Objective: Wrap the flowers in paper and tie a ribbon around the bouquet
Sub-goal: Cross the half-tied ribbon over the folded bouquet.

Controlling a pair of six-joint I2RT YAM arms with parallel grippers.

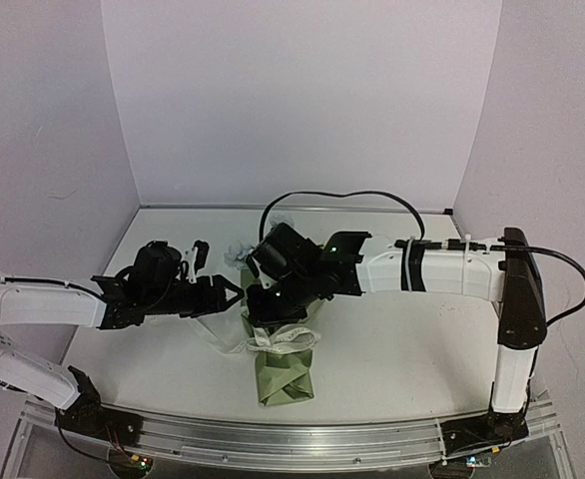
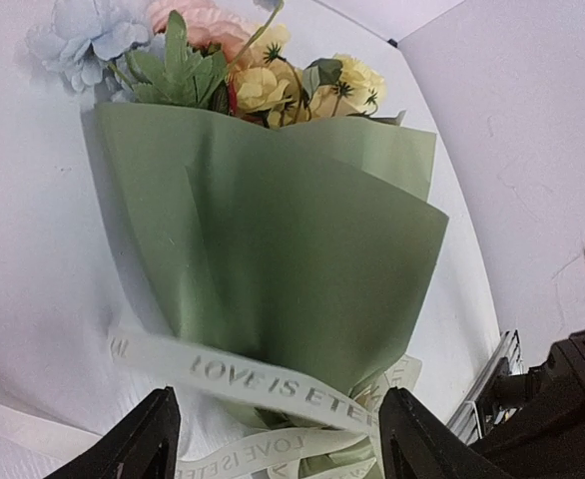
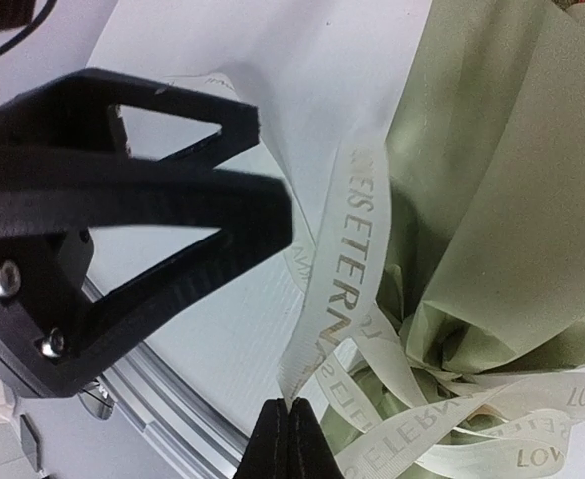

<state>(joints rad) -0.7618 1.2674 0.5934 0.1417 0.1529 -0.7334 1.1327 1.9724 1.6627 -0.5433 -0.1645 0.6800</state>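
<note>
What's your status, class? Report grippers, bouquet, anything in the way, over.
Left gripper jaws open, empty, facing bouquet. Right gripper shut on ribbon end. Wrap done, ribbon looped at waist. No obstruction seen.

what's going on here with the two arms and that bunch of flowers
The bouquet lies on the table. Its flowers are already wrapped in green paper, and a cream ribbon is looped around its narrow waist. The right gripper is shut and appears to pinch one ribbon end. The left gripper is open at the waist, gripping nothing. Whether the knot is finished is unclear.
</note>
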